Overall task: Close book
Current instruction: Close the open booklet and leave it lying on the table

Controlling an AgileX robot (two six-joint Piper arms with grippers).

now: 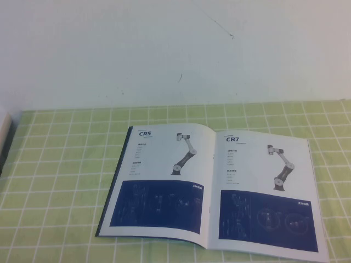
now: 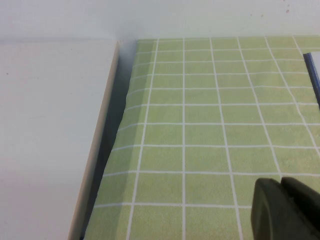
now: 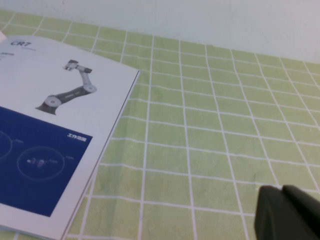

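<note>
A book (image 1: 211,189) lies open and flat on the green checked tablecloth, showing two white pages with robot-arm pictures and dark blue panels, headed CR5 and CR7. Neither arm appears in the high view. My left gripper (image 2: 281,181) hovers over bare cloth to the book's left, its two black fingers pressed together; only the book's dark edge (image 2: 314,70) shows there. My right gripper (image 3: 281,190) hangs over bare cloth to the right of the book's CR7 page (image 3: 55,135), fingers pressed together and holding nothing.
A white board or box (image 2: 50,135) lies along the cloth's left edge, also visible at the table's far left (image 1: 4,131). A white wall (image 1: 175,49) stands behind the table. Green cloth (image 1: 55,186) stretches on both sides of the book.
</note>
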